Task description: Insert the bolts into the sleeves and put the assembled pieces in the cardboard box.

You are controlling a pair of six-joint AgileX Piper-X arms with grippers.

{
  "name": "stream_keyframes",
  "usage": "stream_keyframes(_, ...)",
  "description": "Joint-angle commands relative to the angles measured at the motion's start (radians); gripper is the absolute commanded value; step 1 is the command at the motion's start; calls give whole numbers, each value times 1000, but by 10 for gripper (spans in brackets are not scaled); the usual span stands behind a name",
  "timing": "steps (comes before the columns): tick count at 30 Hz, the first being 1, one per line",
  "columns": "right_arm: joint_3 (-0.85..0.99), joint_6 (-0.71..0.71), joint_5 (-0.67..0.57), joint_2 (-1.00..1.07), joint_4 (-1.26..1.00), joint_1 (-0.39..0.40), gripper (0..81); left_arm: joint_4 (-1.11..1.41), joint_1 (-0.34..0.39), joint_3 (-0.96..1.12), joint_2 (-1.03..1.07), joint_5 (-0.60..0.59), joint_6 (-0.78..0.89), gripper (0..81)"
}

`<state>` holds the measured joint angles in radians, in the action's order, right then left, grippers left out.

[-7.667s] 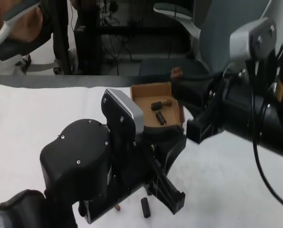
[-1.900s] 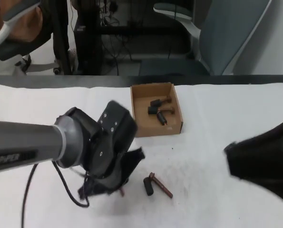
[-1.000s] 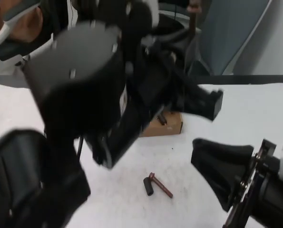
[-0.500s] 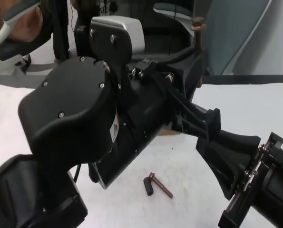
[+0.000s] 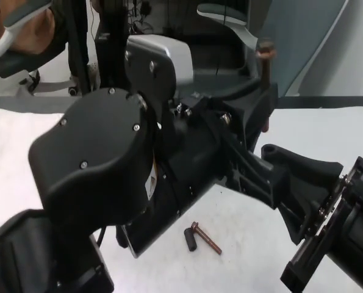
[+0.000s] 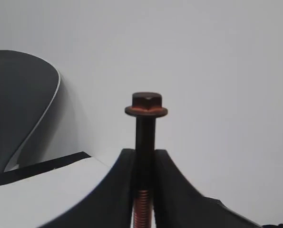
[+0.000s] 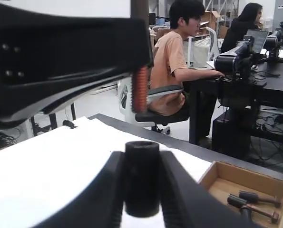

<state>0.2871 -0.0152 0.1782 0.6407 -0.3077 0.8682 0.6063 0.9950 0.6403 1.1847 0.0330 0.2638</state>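
My left gripper (image 6: 144,156) is shut on a copper bolt (image 6: 145,123), held upright with its flanged head up. In the high view this bolt (image 5: 265,52) sticks up above the big black left arm, well over the bench. My right gripper (image 7: 141,159) is shut on a black sleeve (image 7: 141,175), bore facing up. The bolt's threaded end (image 7: 140,90) hangs just above the sleeve, a small gap between them. The cardboard box (image 7: 217,176) holds several assembled pieces (image 7: 255,202). A second loose bolt (image 5: 207,238) and sleeve (image 5: 190,239) lie together on the white cloth.
The right arm (image 5: 330,229) comes in from the lower right, close under the left arm's wrist. White cloth (image 5: 10,159) covers the bench. Chairs and desks stand beyond the far edge.
The left arm has lifted its bolt off the bench and swung it up high. The right arm has risen and closed in beneath it; both drifted slightly right in the last half second.
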Motion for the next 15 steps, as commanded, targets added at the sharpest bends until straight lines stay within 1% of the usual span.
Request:
stream_keyframes(1,2,15,20,0,-34,0,6,20,5,1,-2,-14,6,17)
stream_keyframes(6,2,23,16,0,-88,0,6,20,5,-13,-2,-33,10,17)
stream_keyframes(12,2,-2,-48,3,-100,0,6,34,5,-19,-2,-27,24,17)
stream_keyframes(15,2,-9,-58,3,-100,0,6,63,5,-19,-2,-10,21,17)
